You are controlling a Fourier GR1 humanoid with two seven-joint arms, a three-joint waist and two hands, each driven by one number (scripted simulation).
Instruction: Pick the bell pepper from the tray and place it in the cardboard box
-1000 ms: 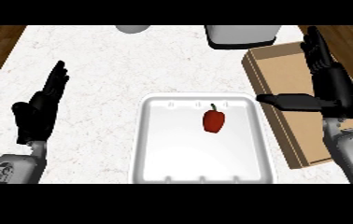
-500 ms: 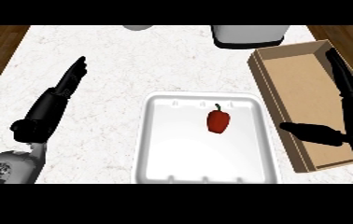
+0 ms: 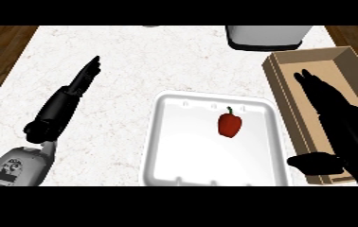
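Observation:
A red bell pepper (image 3: 230, 124) with a green stem lies in the right half of a white tray (image 3: 174, 150) at the lower middle of the counter. The cardboard box (image 3: 281, 84) stands open to the tray's right. My right hand (image 3: 333, 122) is open, fingers straight and pointing away, over the box's near part, its thumb (image 3: 315, 163) jutting toward the tray's right rim. It is apart from the pepper and holds nothing. My left hand (image 3: 67, 100) rests open on the counter at the left, fingers straight.
A white and grey container (image 3: 268, 36) stands at the counter's far edge, just behind the box. Brown floor (image 3: 14, 41) shows past the counter's left edge. White counter (image 3: 182, 60) stretches between the tray and the far edge.
The view has shifted, so tray and box sit lower and further right. My right hand has come lower over the box's near part. My left hand has stretched out flatter. The pepper stays in the tray.

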